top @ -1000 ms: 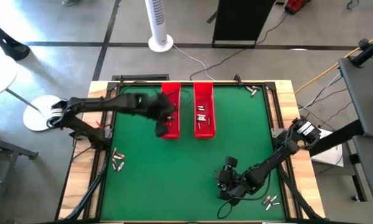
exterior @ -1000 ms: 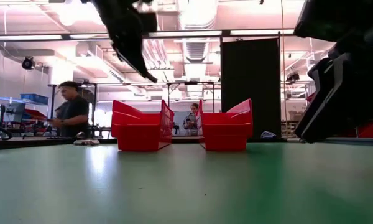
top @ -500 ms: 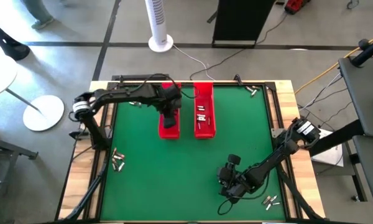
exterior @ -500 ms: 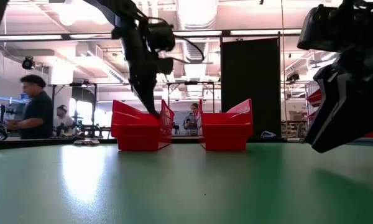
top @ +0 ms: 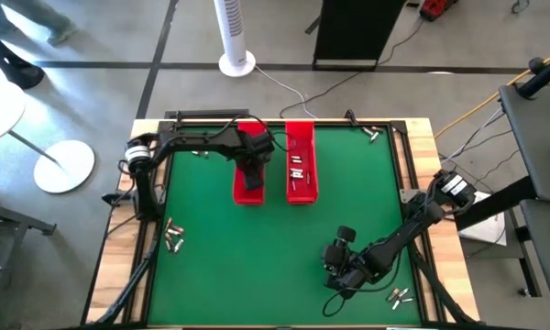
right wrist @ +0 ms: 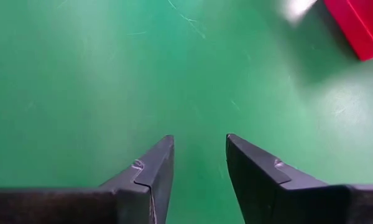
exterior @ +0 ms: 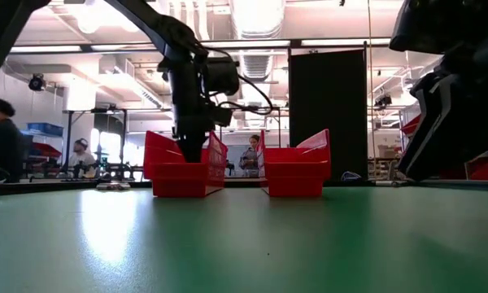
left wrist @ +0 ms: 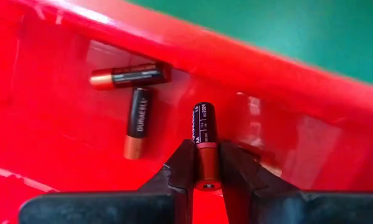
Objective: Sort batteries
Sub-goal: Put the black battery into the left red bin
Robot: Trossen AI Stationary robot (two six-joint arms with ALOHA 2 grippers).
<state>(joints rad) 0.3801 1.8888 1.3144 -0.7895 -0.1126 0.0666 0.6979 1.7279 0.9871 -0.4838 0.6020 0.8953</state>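
Note:
My left gripper (left wrist: 205, 163) reaches down into the left red tray (top: 248, 165) and is shut on a black battery with a coppery end (left wrist: 204, 140). Two more black-and-copper batteries (left wrist: 137, 112) lie on that tray's floor. The right red tray (top: 300, 161) holds a few batteries (top: 296, 172). Loose silvery batteries lie on the table's near left (top: 173, 236) and near right (top: 401, 295). My right gripper (right wrist: 200, 158) is open above bare green mat at the near right (top: 341, 266), touching nothing. My left gripper pinches a black-and-copper battery by its coppery end (left wrist: 204, 167) between the two fingers. The fingers come from above, pointing down into the left tray, and lie along the battery. Its black end (left wrist: 203, 115) sticks out past the fingertips toward the tray floor.
The two red trays stand side by side at the far middle of the green mat (top: 257, 247). A wooden frame and black rails (top: 151, 229) edge the table. People (exterior: 0, 146) stand in the room beyond. Open mat lies between the trays and my right arm.
My left gripper has come down into the left tray with the battery. My right arm has barely shifted.

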